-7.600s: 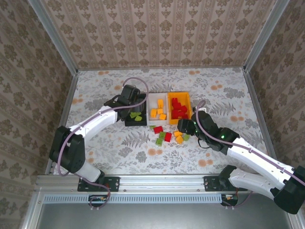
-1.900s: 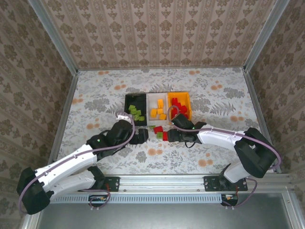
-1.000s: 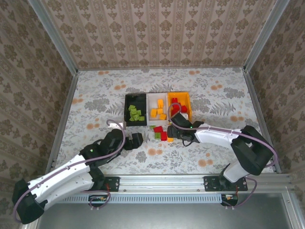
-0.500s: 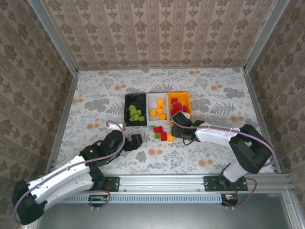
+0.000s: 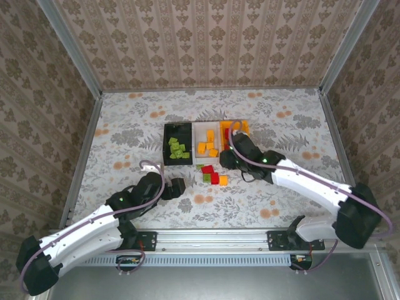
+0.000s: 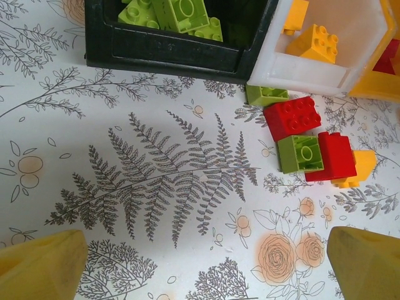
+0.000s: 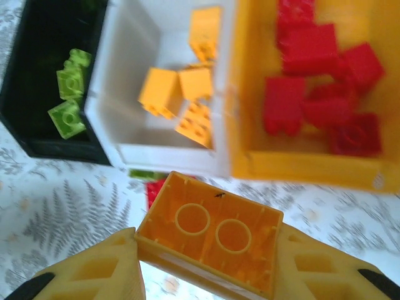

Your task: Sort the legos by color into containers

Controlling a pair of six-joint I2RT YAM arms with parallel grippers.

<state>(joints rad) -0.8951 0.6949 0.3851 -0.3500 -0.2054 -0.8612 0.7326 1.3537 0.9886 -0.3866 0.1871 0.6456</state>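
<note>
The right gripper [image 7: 209,265] is clamping its yellow fingers [image 7: 94,272] on an orange brick [image 7: 211,231], whose hollow underside is facing the wrist camera. It is hanging just in front of the white bin [image 7: 125,56] and the orange bin [image 7: 300,167], about where their walls are meeting. Orange bricks [image 7: 181,100] are lying in the white bin, red bricks [image 7: 319,94] in the orange one, and lime green bricks [image 7: 69,100] in the black bin [image 7: 44,147].

The left gripper [image 6: 200,269] is standing with its jaws wide apart and holding nothing, low over the fern-printed table [image 6: 156,181] — on the near side of the black bin. Ahead of it, loose bricks [image 6: 337,156] are sitting bunched by the white bin's front — two red, two green, one orange.
</note>
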